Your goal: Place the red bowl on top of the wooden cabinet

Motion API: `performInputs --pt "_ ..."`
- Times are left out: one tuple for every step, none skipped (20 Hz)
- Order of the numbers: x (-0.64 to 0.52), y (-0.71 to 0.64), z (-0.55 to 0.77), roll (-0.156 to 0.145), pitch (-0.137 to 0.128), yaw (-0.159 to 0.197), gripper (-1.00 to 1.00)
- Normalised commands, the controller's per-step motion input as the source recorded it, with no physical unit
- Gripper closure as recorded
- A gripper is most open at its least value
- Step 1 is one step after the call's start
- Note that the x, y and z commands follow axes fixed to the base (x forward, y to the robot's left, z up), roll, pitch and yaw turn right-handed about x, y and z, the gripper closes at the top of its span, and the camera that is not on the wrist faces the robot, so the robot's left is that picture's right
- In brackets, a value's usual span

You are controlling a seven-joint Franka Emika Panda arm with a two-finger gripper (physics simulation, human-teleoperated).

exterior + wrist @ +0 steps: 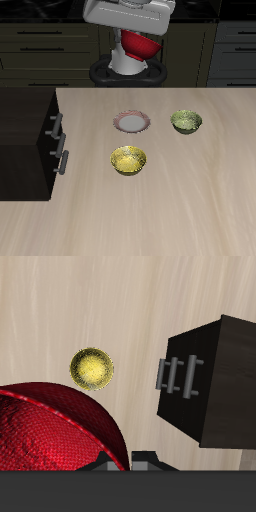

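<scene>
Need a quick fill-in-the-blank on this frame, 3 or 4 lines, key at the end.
1. The gripper holds the ____ bowl up above the table.
2. The wooden cabinet has ____ silver bar handles on its drawer fronts.
3. On the table, the white plate lies between the cabinet and the ____ bowl.
4. The yellow bowl stands nearer the table's ____ edge than the plate.

Missing words: red; three; olive-green; front

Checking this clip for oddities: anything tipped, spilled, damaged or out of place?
Nothing stands out. The red bowl hangs in the gripper; the yellow bowl, green bowl and plate sit upright on the table, the wooden cabinet looks intact.
</scene>
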Motion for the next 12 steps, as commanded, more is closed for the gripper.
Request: performInputs --pt "-0.09 -0.33 0.06 -0.196 -0.075 0.119 1.00" --pt "0.00 -0.40 -0.02 -0.308 -0.003 0.055 1.00" --pt "0.03 0.05 0.01 0.068 -0.019 0.127 1.00" --pt "-0.01 -0.47 -0.01 -0.343 -0.056 0.284 1.00" --pt "-0.14 -0.33 0.14 -0.326 -0.088 0.202 1.00" --pt "0.06 -0.11 0.01 0.280 0.164 -0.220 1.00" --pt "-0.06 -0.31 0.13 -0.157 -0.040 0.116 1.00" --pt "-0.07 -0.39 0.20 0.011 0.029 0.010 1.00" --pt "-0.05 -0.33 0.14 -0.172 -0.077 0.048 1.00" --pt "-0.04 -0.07 0.08 0.045 0.004 -0.058 1.00" --pt "0.04 0.10 -0.03 0.057 0.006 0.031 1.00" --pt "-0.06 0.11 0.08 0.076 -0.035 -0.006 1.00"
